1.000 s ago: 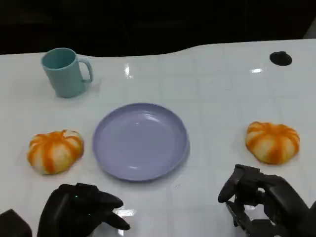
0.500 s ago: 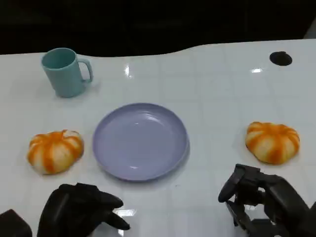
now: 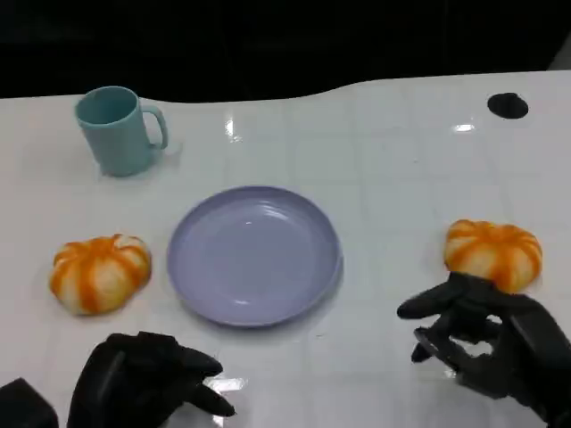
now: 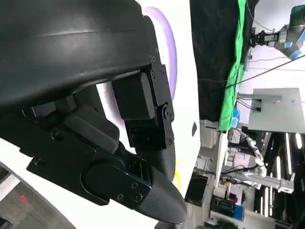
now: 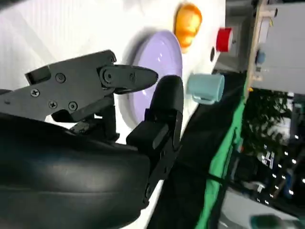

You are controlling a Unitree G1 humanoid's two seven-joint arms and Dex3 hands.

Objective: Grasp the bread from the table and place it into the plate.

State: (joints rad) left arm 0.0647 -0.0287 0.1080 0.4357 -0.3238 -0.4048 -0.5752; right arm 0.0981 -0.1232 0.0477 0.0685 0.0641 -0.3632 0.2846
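two breads [image 3: 99, 272] [image 3: 493, 252], one plate [image 3: 254, 254], one cup [image 3: 117, 129]; both robot hands [image 3: 147, 379] [image 3: 486, 339] empty, fingers apart.

Both of the robot's hands are black all over, the left hand [image 3: 147, 382] and the right hand [image 3: 486, 343] alike. Up close, each hand has a big round smooth shell at the back that shines a little, and blocky fingers [image 5: 164, 112] made of flat pieces joined together. Small round screws sit in the finger pieces, and one finger on the left hand ends in a rounded tip with a dotted, bumpy skin [image 4: 159, 198].
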